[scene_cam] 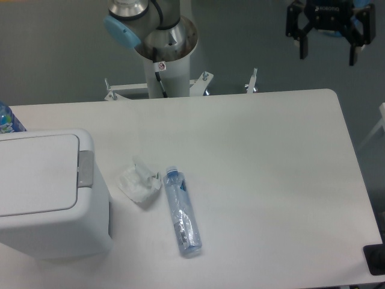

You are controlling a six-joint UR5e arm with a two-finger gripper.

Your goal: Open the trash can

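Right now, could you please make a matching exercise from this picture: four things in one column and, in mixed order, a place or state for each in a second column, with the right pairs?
Things:
1. trash can
2. clear bottle
3. crumpled tissue
4. gripper

Places or states:
A. lying on its side on the table
B. open, in the air above the table's far right corner
C. lid shut, at the left edge of the picture
D. between the trash can and the bottle

Pairs: 1-C, 2-A, 3-D, 4-B
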